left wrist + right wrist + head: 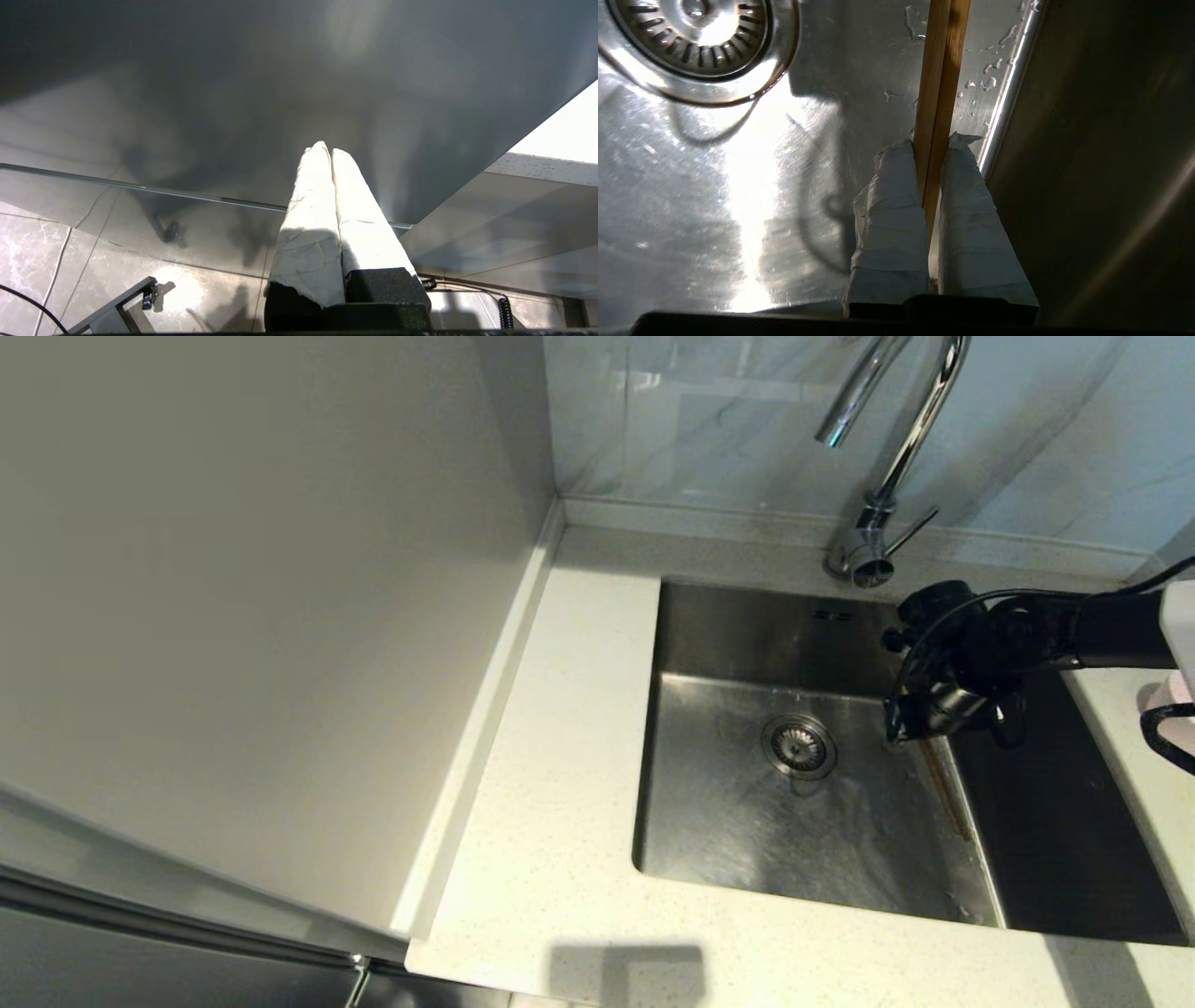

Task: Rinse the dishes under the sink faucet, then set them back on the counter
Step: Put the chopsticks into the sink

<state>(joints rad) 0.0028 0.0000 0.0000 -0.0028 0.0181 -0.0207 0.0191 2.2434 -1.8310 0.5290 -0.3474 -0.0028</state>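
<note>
**Pinching two wet chopsticks low in the sink**

Holding the pair of chopsticks (941, 70) between its taped fingers (892, 210), the right gripper (920, 728) hangs inside the sink (747, 616), down near the basin floor. The sticks lie side by side, clamped from both flanks, and run straight out ahead of the fingertips, close along the basin's side wall. The strainer drain (799, 745) sits off to one side of the hand, well apart from the sticks. Water beads dot the steel just beyond the fingertips.

These sticks look light, stiff and thin, so weight is no concern; slip is. Wet wood against tape, with two round-edged pieces pressed together, could let one stick roll or slide past the other. The grip appears to sit toward one end, leaving a long free length that can swing and knock the wall or the faucet (896, 457). A steady, level carry seems wise.

The left gripper (331, 154) is parked away from the counter (560, 803), its fingers pressed together on nothing.
</note>
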